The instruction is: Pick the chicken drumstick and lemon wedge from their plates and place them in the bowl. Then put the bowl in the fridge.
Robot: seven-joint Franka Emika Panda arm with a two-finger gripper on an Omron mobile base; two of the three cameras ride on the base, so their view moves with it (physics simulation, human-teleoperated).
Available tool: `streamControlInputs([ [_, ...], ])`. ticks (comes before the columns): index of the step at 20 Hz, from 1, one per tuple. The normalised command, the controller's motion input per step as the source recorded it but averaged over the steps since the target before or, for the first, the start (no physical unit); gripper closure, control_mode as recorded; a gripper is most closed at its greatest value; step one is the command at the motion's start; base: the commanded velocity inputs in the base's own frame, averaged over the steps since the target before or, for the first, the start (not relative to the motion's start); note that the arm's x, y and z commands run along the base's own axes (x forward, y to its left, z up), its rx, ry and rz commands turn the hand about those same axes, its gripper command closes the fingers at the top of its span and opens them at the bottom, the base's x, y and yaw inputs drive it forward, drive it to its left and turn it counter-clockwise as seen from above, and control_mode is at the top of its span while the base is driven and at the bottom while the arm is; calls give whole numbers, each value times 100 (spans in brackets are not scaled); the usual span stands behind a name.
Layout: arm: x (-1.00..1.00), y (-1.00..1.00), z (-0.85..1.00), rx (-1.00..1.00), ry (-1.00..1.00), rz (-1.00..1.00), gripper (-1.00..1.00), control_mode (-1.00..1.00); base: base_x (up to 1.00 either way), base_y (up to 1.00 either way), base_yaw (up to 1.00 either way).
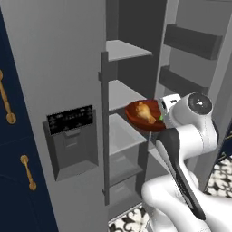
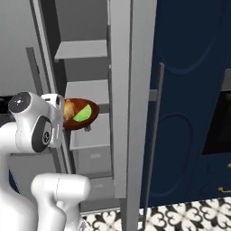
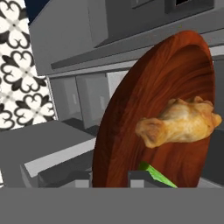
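Note:
The dark reddish-brown bowl (image 1: 135,118) (image 2: 88,120) (image 3: 144,100) hangs in the air just in front of the open fridge's middle shelf (image 1: 122,94) (image 2: 88,90). In it lie the golden chicken drumstick (image 1: 145,112) (image 2: 69,110) (image 3: 179,124) and the green-yellow lemon wedge (image 1: 161,118) (image 2: 82,115) (image 3: 159,177). My gripper (image 3: 111,180) (image 1: 164,117) is shut on the bowl's near rim, a finger on each side of it. The bowl is about level in the base views. The plates are out of view.
The fridge's left door with the black dispenser panel (image 1: 71,120) is closed. Its right door, with bins (image 1: 192,41), stands open, its edge (image 2: 131,113) close to the bowl's right. Navy cabinets (image 2: 189,113) and a wall oven (image 2: 221,117) flank it. Patterned tiles (image 2: 180,216) cover the floor.

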Motion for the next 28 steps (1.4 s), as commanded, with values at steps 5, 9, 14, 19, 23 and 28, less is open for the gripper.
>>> streamControlInputs([
  [5, 0, 0, 0, 0, 0, 0, 100, 100, 53, -6, 0],
  [9, 0, 0, 0, 0, 0, 0, 100, 100, 17, -40, 3],
  [14, 0, 0, 0, 0, 0, 0, 100, 100, 30, -14, 4],
  [19, 0, 0, 0, 0, 0, 0, 100, 100, 39, 0, 2],
  [23, 0, 0, 0, 0, 0, 0, 100, 100, 39, -4, 4],
  [28, 0, 0, 0, 0, 0, 0, 100, 100, 39, 0, 2],
])
